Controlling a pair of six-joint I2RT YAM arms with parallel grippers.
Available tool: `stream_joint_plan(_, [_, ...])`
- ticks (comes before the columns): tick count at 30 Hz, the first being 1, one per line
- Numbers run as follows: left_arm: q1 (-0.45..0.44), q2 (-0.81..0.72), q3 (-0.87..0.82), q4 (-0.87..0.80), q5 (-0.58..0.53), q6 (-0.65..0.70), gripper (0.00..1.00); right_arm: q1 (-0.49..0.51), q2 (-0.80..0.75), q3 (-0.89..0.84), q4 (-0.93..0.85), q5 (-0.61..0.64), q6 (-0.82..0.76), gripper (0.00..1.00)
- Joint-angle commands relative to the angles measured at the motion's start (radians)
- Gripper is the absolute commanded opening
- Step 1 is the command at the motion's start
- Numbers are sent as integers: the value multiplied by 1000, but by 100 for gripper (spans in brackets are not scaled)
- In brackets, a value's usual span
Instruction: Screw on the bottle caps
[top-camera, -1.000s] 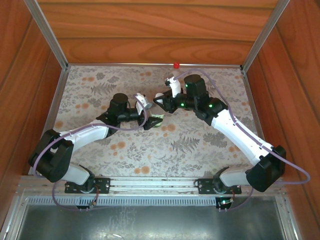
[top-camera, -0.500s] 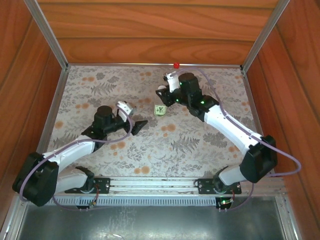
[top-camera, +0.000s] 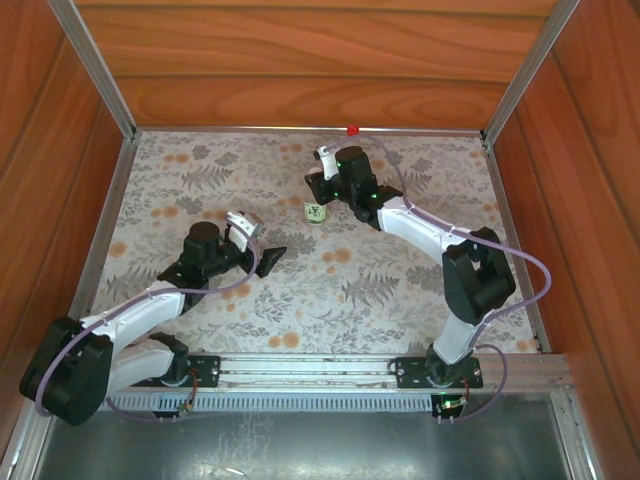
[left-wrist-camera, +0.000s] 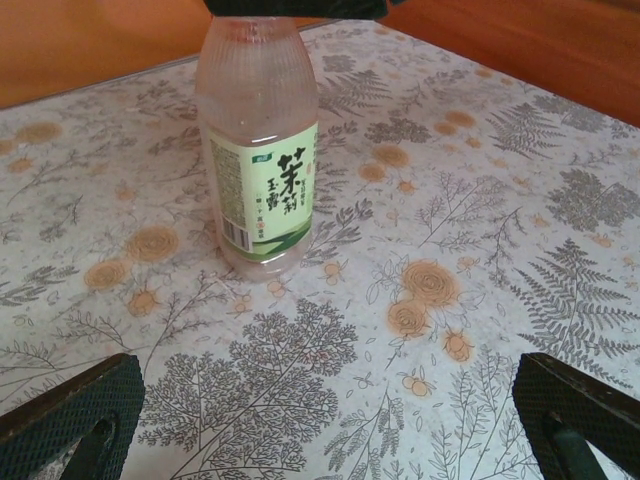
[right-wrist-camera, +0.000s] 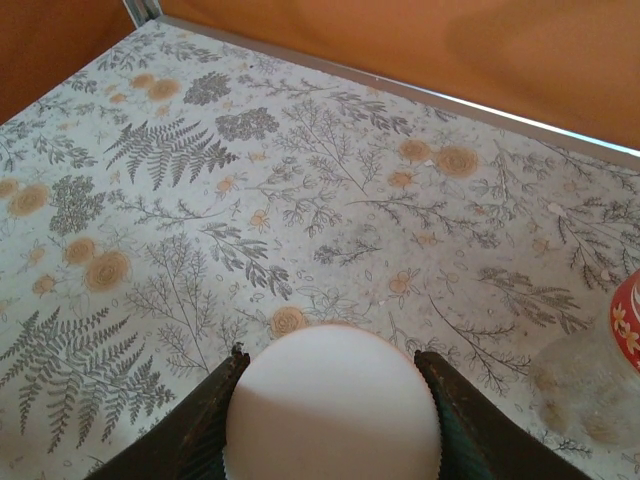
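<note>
now the left gripper (left-wrist-camera: 325, 415) hangs low over the flowered table (left-wrist-camera: 470, 200) with its jaws spread wide and nothing between them. ahead of it, apart from both fingers, the bottle with the green label (left-wrist-camera: 260, 150) stands upright on the table. its top runs out of the left wrist view, so i cannot tell whether it is capped. from above, that bottle stands in the far half of the table, just beside the right gripper (top-camera: 318, 188). the right gripper is clamped on the white cap (right-wrist-camera: 332, 405), a finger on each side, holding it above the table. the bottle with the red label (right-wrist-camera: 625, 325) shows at the right edge of the right wrist view, near the white cap. the red cap (top-camera: 352, 130) sits at the far edge of the table.
</note>
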Motion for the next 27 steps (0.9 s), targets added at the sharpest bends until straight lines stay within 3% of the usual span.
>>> stream_joint_plan(1, [4, 34, 40, -12, 0, -1, 100, -4, -1, -30, 75, 10, -26, 36])
stream_joint_plan(3, [4, 51, 51, -14, 1, -1, 100, -4, -4, -37, 76, 15, -28, 38])
stream_joint_plan(7, [6, 73, 72, -12, -9, 4, 100, -6, -14, -37, 75, -6, -32, 56])
stream_joint_plan(16, [6, 91, 93, -10, -53, 11, 100, -9, -70, -37, 72, 27, -5, 80])
stream_joint_plan(22, [43, 80, 115, -12, -192, 4, 100, -33, -210, -112, 83, 62, 15, 86])
stream_joint_plan(27, [122, 28, 120, -21, -404, 55, 100, -87, -376, -270, 95, 189, 17, 97])
